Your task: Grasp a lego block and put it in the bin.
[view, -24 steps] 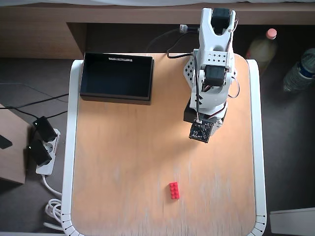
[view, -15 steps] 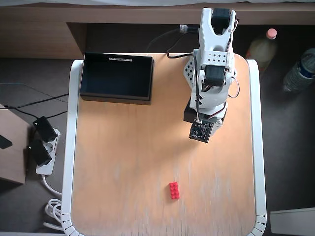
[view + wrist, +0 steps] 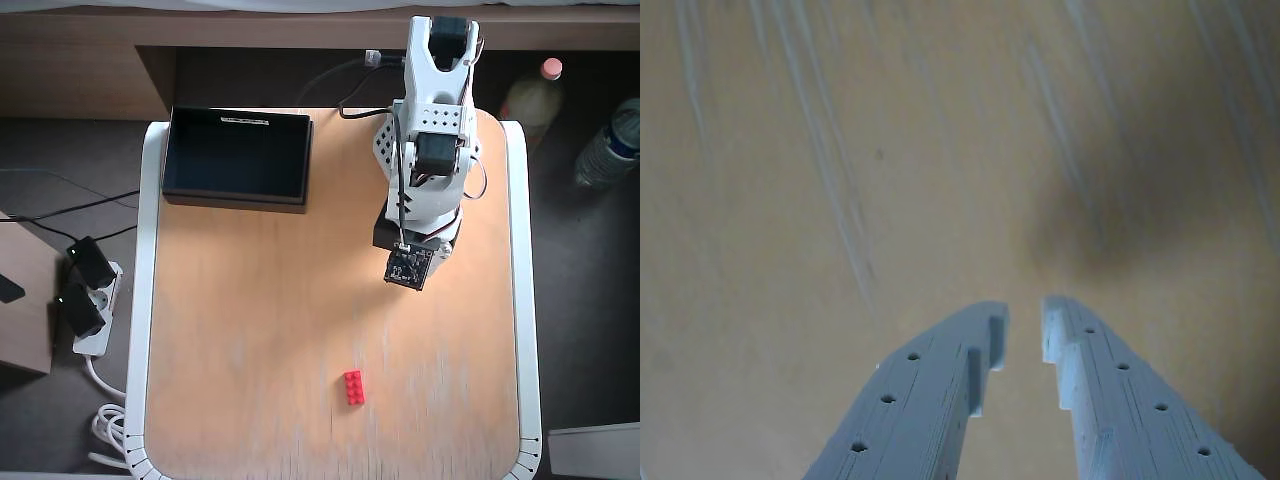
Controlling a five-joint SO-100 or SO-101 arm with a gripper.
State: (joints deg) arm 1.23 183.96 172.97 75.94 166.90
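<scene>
The small red plastic lego block with two rows of studs lies alone on the light wooden bench, near its lower edge in the overhead view. Our white two-finger gripper hangs over bare wood, its jaws nearly together with only a narrow gap and nothing between them. The block is well apart from the gripper. The shallow black rectangular bin stands at the upper left corner of the bench, far from the block.
</scene>
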